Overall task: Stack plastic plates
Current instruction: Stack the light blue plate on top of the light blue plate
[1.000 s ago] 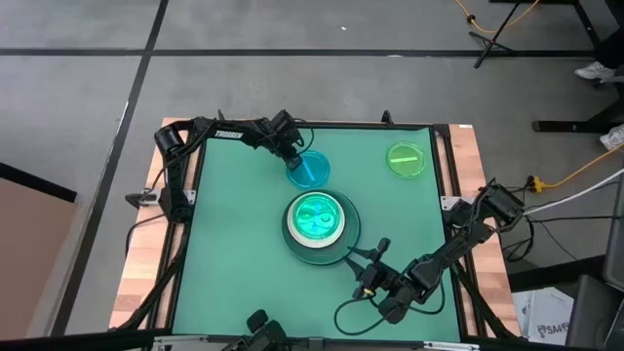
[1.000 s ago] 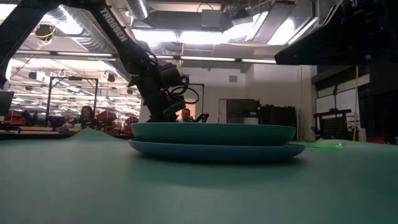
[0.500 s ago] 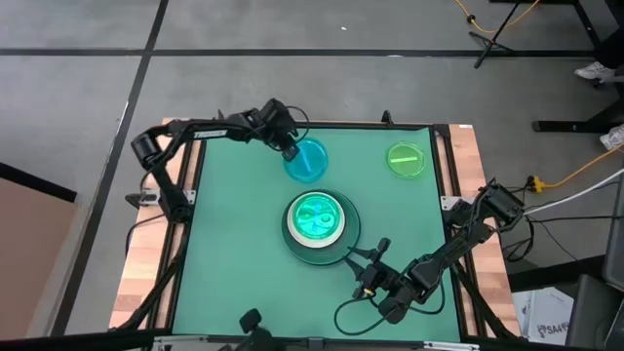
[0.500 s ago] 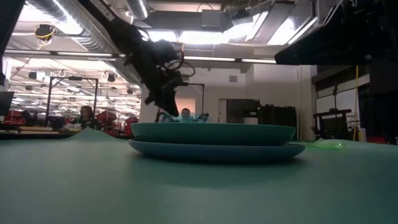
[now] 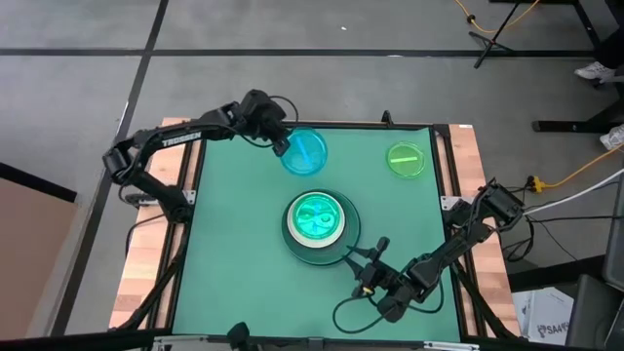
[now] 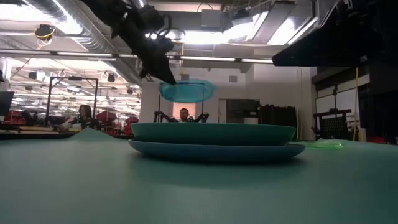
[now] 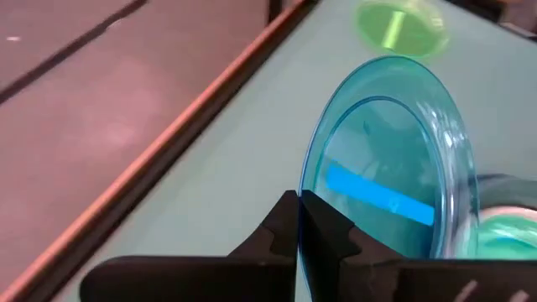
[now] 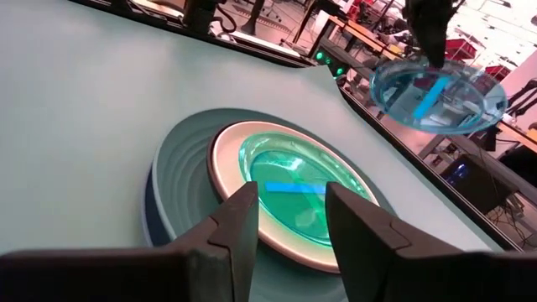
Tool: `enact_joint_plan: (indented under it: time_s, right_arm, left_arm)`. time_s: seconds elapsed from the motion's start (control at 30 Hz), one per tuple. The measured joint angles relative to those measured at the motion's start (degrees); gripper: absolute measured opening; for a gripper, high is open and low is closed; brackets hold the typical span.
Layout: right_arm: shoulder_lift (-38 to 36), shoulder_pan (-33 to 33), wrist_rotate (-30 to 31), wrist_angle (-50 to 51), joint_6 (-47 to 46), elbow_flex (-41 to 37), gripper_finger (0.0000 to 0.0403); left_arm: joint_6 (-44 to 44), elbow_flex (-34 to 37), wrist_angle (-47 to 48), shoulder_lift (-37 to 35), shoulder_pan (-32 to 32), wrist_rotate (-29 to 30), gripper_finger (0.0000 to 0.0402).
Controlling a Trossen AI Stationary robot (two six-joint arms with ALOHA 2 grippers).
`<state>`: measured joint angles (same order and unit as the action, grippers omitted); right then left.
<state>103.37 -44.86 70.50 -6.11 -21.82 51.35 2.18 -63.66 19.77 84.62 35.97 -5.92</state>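
A stack of plates [image 5: 317, 220] rests mid-table: large teal plates at the bottom, a white one above, and a translucent green one on top [image 8: 289, 191]. My left gripper [image 5: 283, 146] is shut on a small translucent cyan plate [image 5: 305, 152], which hangs in the air [image 6: 186, 91] beyond the stack's far side. A small bright green plate [image 5: 406, 159] lies flat near the far right corner. My right gripper [image 5: 366, 269] stands open just near of the stack, touching nothing [image 8: 289, 243]. My left gripper pinches the cyan plate's rim [image 7: 300, 210] between its two fingers, on the side toward the table's left. The fingers [image 6: 163, 67] slant down from the upper left. The plate is lifted clear of the table and held roughly level, slightly tilted.
Wooden rails [image 5: 471, 185] frame the green mat [image 5: 234, 244]. Bare mat lies left of and in front of the stack. Cables trail by the right arm [image 5: 458, 239]. People sit in the room beyond the table [image 6: 84, 115].
My left gripper has risen and drawn slightly toward the far left corner, staying shut on the cyan plate. The plate has gone from the table surface behind the stack to hanging clear above it. The right arm has kept still.
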Motion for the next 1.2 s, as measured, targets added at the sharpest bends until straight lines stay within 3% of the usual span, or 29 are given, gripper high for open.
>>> enact_joint_plan:
  time_s: [0.3, 0.8, 1.2]
  right_arm:
    - [0.0, 0.5, -0.6, 0.1, -0.3, 0.0, 0.0135]
    - [0.0, 0.8, -1.2, 0.0, -0.4, 0.0, 0.0135]
    - [0.0, 0.8, -1.7, 0.0, -0.4, 0.0, 0.0135]
  left_arm:
    - [1.4, 0.0, 2.6, -2.1, -5.8, -6.2, 0.0000]
    - [2.2, 0.0, 3.8, -0.3, -18.1, -3.5, 0.0000]
    - [2.2, 0.0, 3.6, 6.5, -21.5, -2.4, 0.0000]
